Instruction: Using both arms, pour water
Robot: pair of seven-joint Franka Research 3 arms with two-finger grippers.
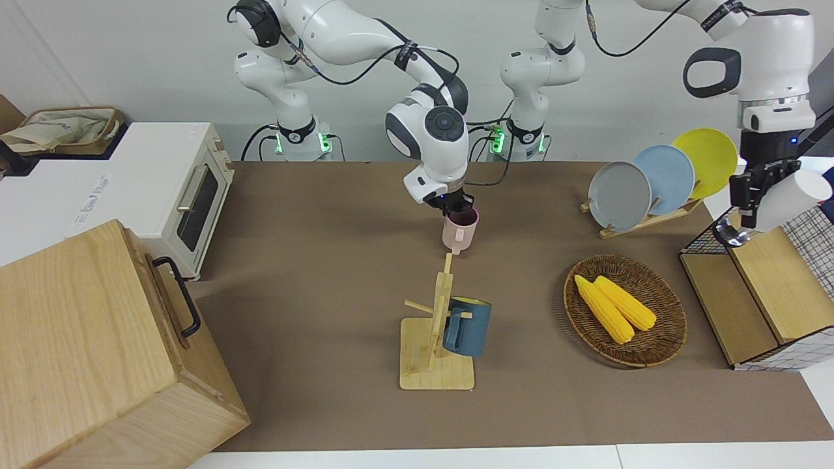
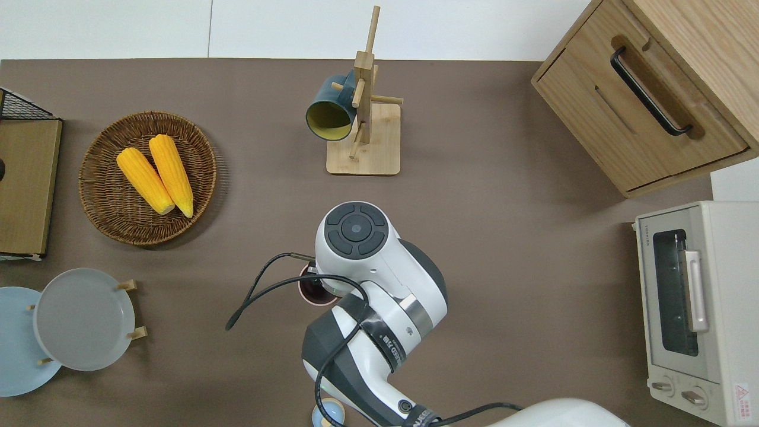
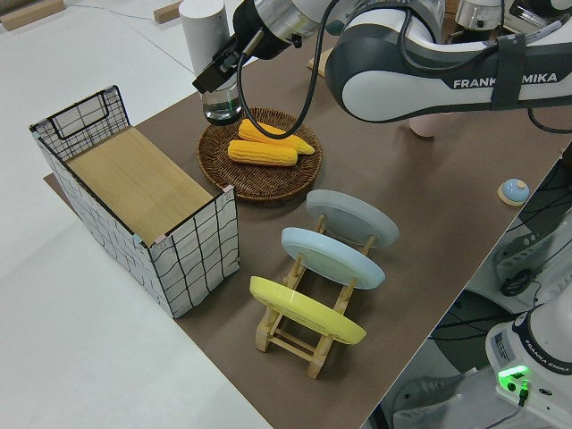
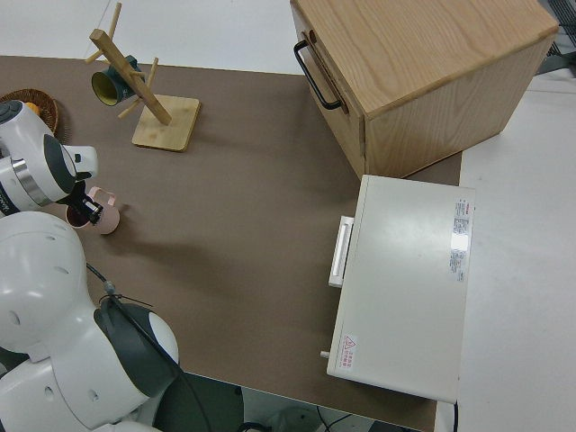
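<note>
Though both reach in from the robots' edge, arms: the right arm (image 1: 430,130) bends down to the middle of the table (image 1: 313,273); the left arm (image 1: 769,58) is raised at its own end.
Wooden cabinet (image 1: 85,339): at the right arm's end, black handle on its front, farther from the robots than the toaster oven.
Toaster oven (image 1: 176,189): white, door closed, just beside the cabinet.
Wire basket (image 3: 170,241): at the left arm's end, a wooden lid on top.
Wicker tray (image 1: 625,360): beside the basket, holding two corn cobs (image 1: 616,309) side by side.
Plate rack (image 3: 286,340): nearer to the robots than the tray; grey, blue and yellow plates stand on edge in it.
Mug tree (image 1: 436,371): wooden, mid-table; a blue mug (image 1: 469,326) hangs from a peg.
White container (image 1: 791,195): tall, with a clear lower part, up in the air near the wire basket; outside the overhead view, so what lies under it cannot be told.
Left gripper (image 1: 752,189): fingers clamped on the white container's side.
Pink mug (image 1: 460,234): mid-table, nearer to the robots than the mug tree, upright; whether it touches the table cannot be told.
Right gripper (image 1: 458,207): fingers pinched on the pink mug's rim.
</note>
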